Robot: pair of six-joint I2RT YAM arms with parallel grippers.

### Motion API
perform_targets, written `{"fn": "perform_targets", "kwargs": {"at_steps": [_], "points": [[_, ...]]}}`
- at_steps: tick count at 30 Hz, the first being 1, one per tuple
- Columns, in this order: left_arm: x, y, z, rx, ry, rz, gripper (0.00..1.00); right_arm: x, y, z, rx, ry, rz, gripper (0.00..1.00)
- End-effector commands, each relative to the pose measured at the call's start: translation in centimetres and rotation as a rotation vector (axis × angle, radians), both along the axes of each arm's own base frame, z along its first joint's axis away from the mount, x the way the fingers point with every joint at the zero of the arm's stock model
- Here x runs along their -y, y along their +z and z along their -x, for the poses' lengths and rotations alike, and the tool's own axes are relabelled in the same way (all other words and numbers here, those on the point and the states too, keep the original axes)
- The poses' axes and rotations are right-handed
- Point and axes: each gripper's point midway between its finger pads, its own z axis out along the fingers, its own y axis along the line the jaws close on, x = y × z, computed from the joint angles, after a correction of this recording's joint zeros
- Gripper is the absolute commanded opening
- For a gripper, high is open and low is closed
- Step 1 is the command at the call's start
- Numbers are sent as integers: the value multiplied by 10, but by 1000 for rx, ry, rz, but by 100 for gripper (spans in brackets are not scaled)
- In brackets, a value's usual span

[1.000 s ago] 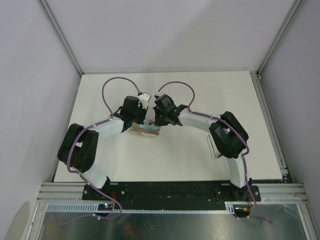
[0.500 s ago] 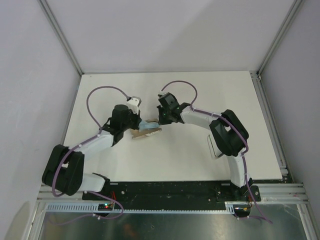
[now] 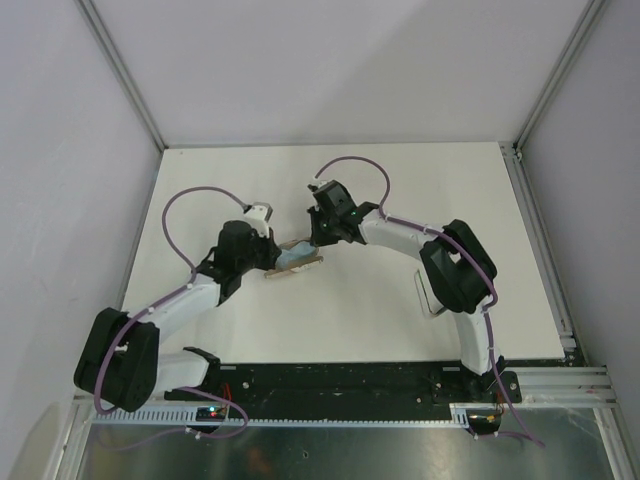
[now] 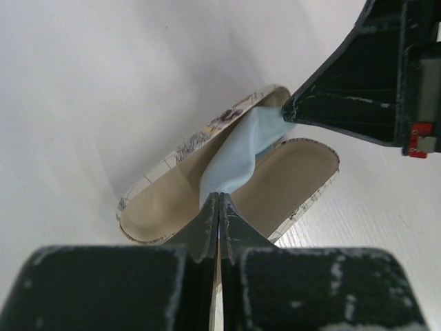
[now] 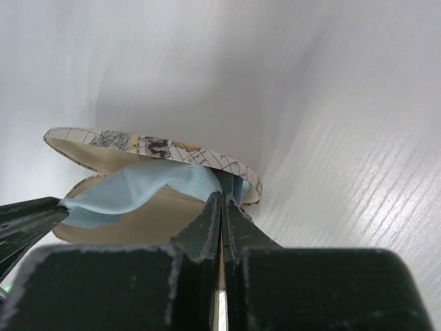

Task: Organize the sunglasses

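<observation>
1 pair of sunglasses: not made out in any of the 3 views; whether it lies under the cloth inside the case cannot be told.
Cloth: the light blue cloth [image 4: 238, 158] hangs slack across the open case, 1 end at each pincer. From above it is only a small bluish patch [image 3: 289, 256].
Case: the oval case [image 4: 172, 200] lies open on the surface, 2 shells with beige lining and a printed, map-like outside [image 5: 158, 146]. Its near edge is cut off behind the fingers in both wrist views.
Left pincer: the left pincer [image 4: 218, 207] has its fingers pressed together, nipping the near corner of the cloth.
Right pincer: the right pincer [image 5: 222, 207] is closed the same way on the opposite end, at the case's rim; the nipped cloth is hidden there by the fingers.
Top view: both pincers are apart over the case [image 3: 296, 264], left [image 3: 272, 254] and right [image 3: 317, 243], and cover much of it.
Surface: the white surface [image 3: 400, 180] carries the case near its middle.
</observation>
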Motion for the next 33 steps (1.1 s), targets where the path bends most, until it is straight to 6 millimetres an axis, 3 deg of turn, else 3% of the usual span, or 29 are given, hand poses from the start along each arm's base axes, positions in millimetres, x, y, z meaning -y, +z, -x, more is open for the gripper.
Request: {"fn": "perform_targets", "kwargs": {"at_steps": [1,10,18,33], "points": [[-10,-12,-1,-49,80,25,0,-14,17,-5,52,38,-9,0],[-32,-30,-12,-98,189,28,0,-13,16,-9,50,37,-5,0],[-38,-35,-19,-118,227,28,3,-9,13,-15,43,38,1,0],[-51,-21,-24,-61,275,17,3,-10,12,-21,39,43,-6,0]]}}
